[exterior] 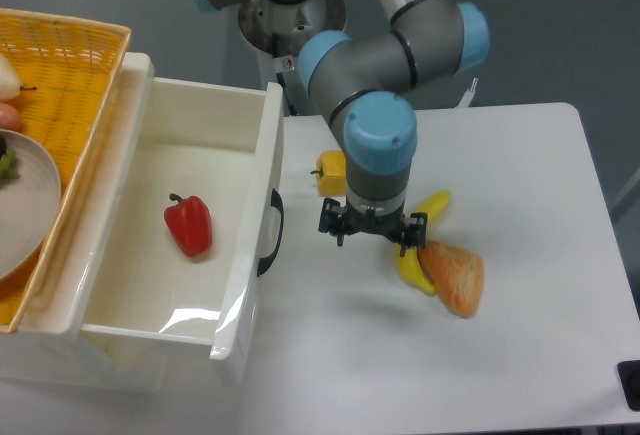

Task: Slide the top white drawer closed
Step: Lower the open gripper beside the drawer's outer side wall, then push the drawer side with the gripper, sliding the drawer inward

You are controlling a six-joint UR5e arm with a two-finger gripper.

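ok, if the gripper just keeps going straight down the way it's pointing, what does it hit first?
Most likely the bare white table. The gripper points down with fingers spread, just left of the yellow curved banana. Depth is unclear, so its right finger may clip the banana.

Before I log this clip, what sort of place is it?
Probably a robot lab's mock kitchen tabletop: a white table, the top white drawer open with a red pepper inside, and a banana.

Peppers: two, red (189,225) and yellow (331,172)
Bananas: one (425,217)
Bread pieces: one (452,274)
Baskets: one (66,75)
Plates: one (25,200)
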